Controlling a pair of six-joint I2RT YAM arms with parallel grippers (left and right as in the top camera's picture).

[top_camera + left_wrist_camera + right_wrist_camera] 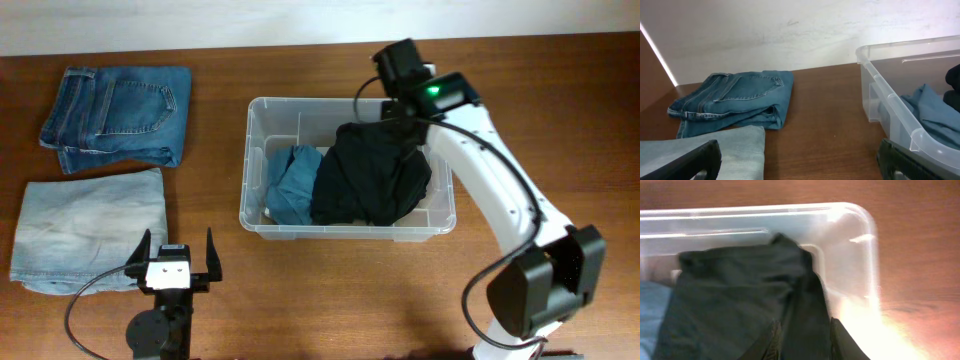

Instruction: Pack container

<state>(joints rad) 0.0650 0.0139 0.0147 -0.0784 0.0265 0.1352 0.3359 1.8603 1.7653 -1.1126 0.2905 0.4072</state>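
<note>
The clear plastic container stands at the table's middle. It holds a teal garment on its left side and a black garment on its right. My right gripper is over the container's back right and is part open above the black garment. In the right wrist view the gripper's fingers are apart above the cloth by the container's corner. My left gripper is open and empty near the front edge; in the left wrist view it faces the wall behind the table.
Folded dark blue jeans lie at the back left and also show in the left wrist view. Folded light blue jeans lie at the front left, just left of my left gripper, and show in the left wrist view.
</note>
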